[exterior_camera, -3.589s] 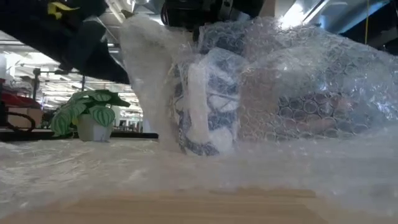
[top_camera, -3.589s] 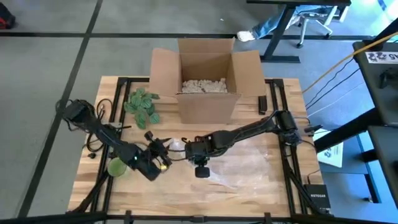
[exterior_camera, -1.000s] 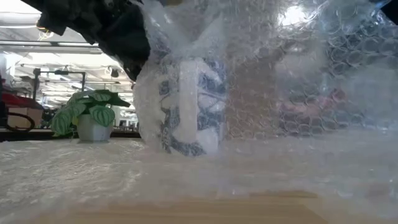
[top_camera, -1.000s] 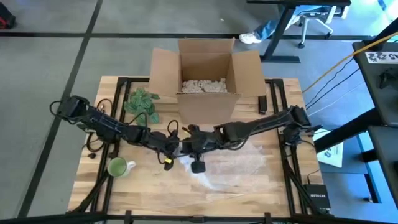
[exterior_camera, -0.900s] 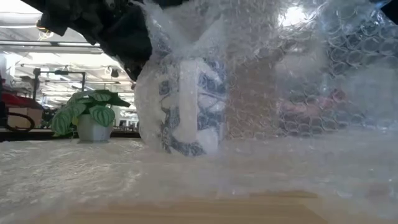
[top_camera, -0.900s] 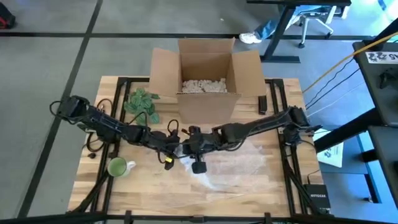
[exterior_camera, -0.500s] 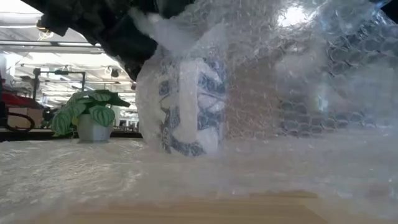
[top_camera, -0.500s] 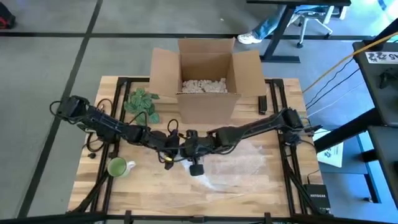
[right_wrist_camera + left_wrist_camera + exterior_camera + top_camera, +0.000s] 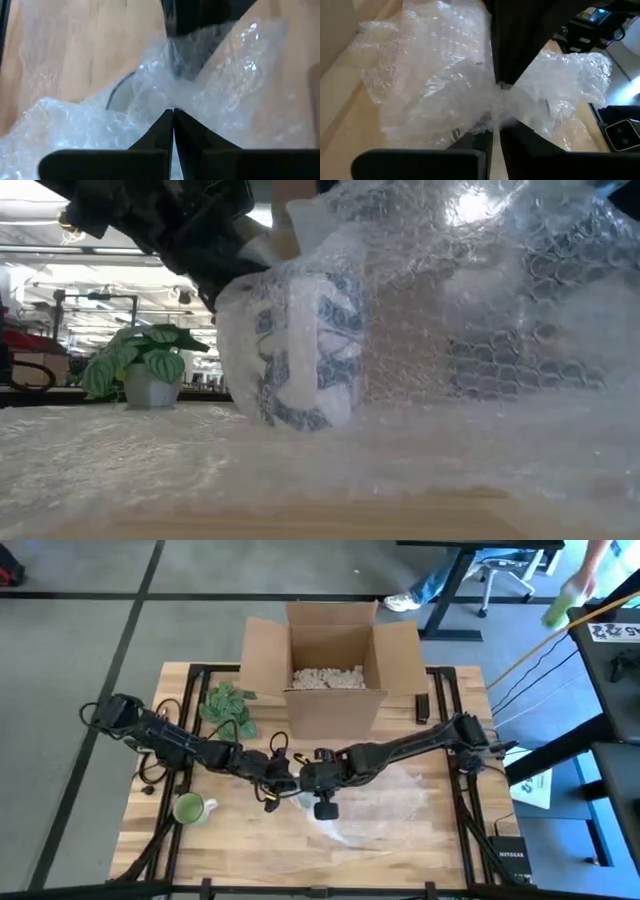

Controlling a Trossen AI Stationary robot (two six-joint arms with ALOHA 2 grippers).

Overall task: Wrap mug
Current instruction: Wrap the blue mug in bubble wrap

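A blue-and-white mug (image 9: 300, 350) stands upright on the table, covered by a clear sheet of bubble wrap (image 9: 470, 330) that spreads out over the wood (image 9: 385, 802). The wrap is gathered into a bunch above the mug. My left gripper (image 9: 284, 778) and my right gripper (image 9: 304, 780) meet over the mug at the table's middle. Each is shut on that bunch from its own side. In the left wrist view my left gripper (image 9: 495, 135) faces the right one; in the right wrist view my right gripper (image 9: 173, 119) faces the left one. My left gripper pinches the gathered bubble wrap (image 9: 492, 117) between its two shut fingers, several crumpled layers, coming from the table's left above the mug. The wrap fans out slack on both sides of the pinch. My right gripper pinches the same bunch of wrap (image 9: 172, 102) between its shut fingers, several layers, coming from the table's right and meeting the left gripper's tips. The wrap drapes down from there over the mug.
An open cardboard box (image 9: 335, 670) holding packing filler stands at the far middle. A small green plant (image 9: 228, 708) sits left of it, and a green mug (image 9: 190, 808) stands near the left front. A small dark object (image 9: 422, 707) lies right of the box.
The peak of wrap that stood above the mug has been gathered into a bunch over the mug's top. The mug has shifted a little to the left. Both grippers have stayed close together over it, with only small shifts.
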